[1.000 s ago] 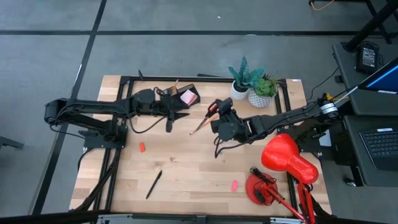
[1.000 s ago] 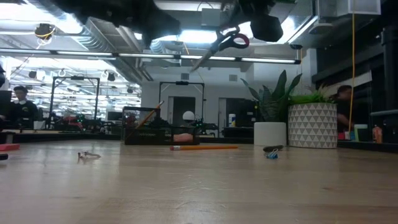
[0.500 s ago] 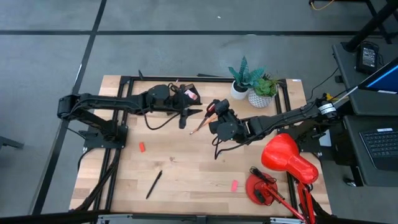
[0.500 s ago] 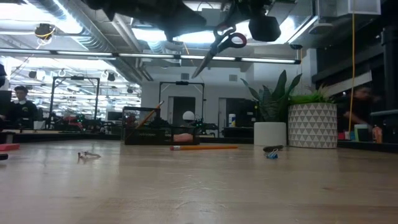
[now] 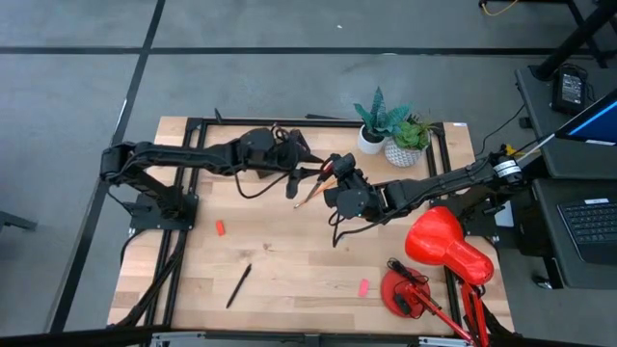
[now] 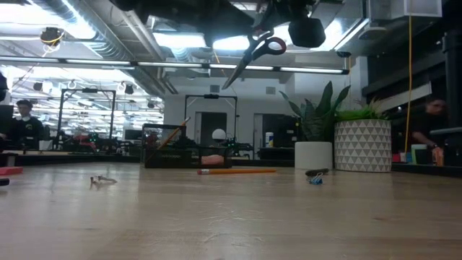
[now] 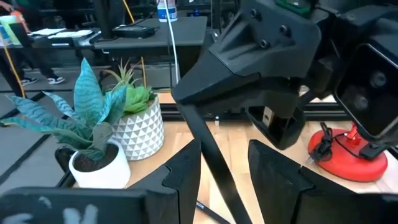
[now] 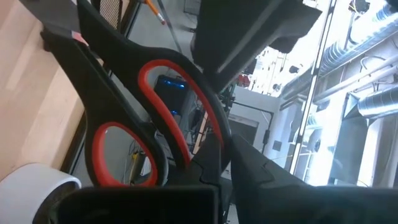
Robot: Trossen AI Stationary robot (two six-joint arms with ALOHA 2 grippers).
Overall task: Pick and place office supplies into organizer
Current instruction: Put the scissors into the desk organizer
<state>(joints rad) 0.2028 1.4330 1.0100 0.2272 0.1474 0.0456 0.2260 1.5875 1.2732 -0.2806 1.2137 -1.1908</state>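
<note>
High view: the right gripper [image 5: 333, 172] is clamped on the handles of the red-handled scissors [image 6: 249, 56], holding them in the air above the table [image 5: 289, 260]. The left gripper [image 5: 307, 175], fingers parted, is at the handles just beside it without closing on them. The organizer [image 6: 172, 155] sits at the far edge, an orange pencil [image 6: 237, 171] lying nearby.
</note>
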